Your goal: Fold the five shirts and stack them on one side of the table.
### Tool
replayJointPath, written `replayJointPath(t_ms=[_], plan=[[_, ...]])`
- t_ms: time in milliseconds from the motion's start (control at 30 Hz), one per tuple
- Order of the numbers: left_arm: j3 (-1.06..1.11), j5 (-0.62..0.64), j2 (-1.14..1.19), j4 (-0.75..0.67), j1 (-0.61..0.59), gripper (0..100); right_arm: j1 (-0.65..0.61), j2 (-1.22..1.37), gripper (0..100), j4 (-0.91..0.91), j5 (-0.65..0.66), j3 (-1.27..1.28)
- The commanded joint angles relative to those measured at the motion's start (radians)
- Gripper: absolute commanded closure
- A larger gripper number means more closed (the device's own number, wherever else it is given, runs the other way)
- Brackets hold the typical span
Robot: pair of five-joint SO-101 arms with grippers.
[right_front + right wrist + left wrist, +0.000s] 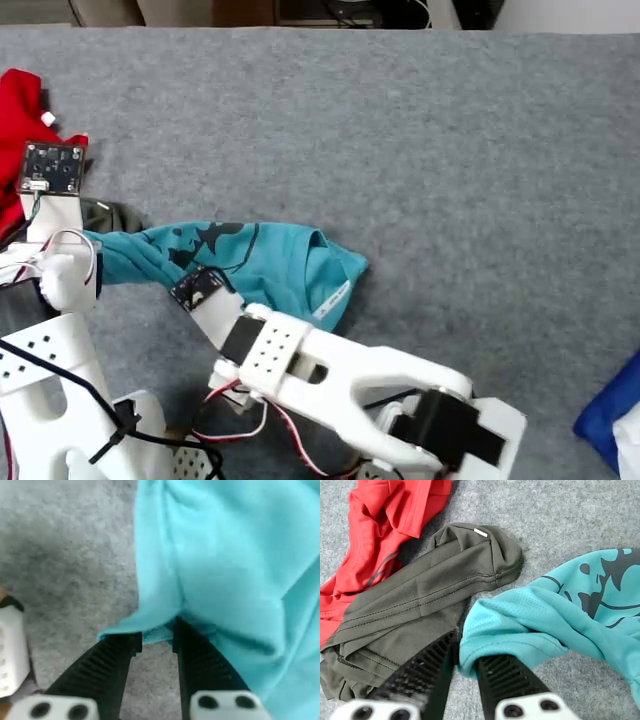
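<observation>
Teal shirt (280, 258) lies crumpled on the left half of the grey counter (450, 150), and you have hold of it at one spot. In the high view your left arm (50, 330) covers the shirt's left end and your right arm (340, 375) covers part of its near edge. The red shirt (22, 110) is cut off by the left border. The olive shirt (112, 214) shows there as a sliver beside the left wrist. At the right border a blue cloth (608, 408) with a white scrap (630, 448) just below it is cut off too, and you cannot tell whether either is a shirt.

Your left arm stands at the counter's left side, its wrist raised over the fabric. The left tool (466, 652) is pinching a bunched fold of the teal shirt, right beside the olive one, which lies against the red one. Your right arm slants in from the lower right to the shirt's near edge. The right tool (156, 634) is part open around a thin bit of the teal hem, just above the counter.

By count you have two arms, two tools, and three shirts: one teal, one red, one olive. There is also one blue cloth and one white scrap.
</observation>
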Motion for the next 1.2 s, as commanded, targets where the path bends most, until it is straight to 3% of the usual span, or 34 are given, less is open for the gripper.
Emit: replayJointPath(t_ms=[0, 100, 233, 367, 533, 900, 1167], plan=[[-0.009, -0.002, -0.016, 0.006, -0.002, 98, -0.008, 0.033, 88.2, -0.014, -0.008, -0.004], [-0.011, -0.002, -0.016, 0.006, -0.002, 98, -0.008, 0.050, 88.9, -0.009, -0.006, -0.005], [-0.011, -0.002, -0.016, 0.008, -0.002, 98, -0.008, 0.062, 99.8, -0.008, -0.003, -0.005], [-0.011, -0.002, -0.016, 0.008, -0.005, 98, 0.005, 0.071, 99.5, -0.006, -0.002, -0.004], [-0.011, -0.002, -0.016, 0.008, -0.006, 98, 0.136, 0.068, 99.4, 0.048, -0.002, -0.042], [-0.012, 0.000, -0.024, 0.008, -0.006, 98, 0.421, -0.015, 99.4, 0.465, 0.069, -0.483], [-0.054, 0.002, -0.016, 0.006, -0.005, 98, 0.556, -0.214, 99.4, 0.496, 0.069, -0.690]])
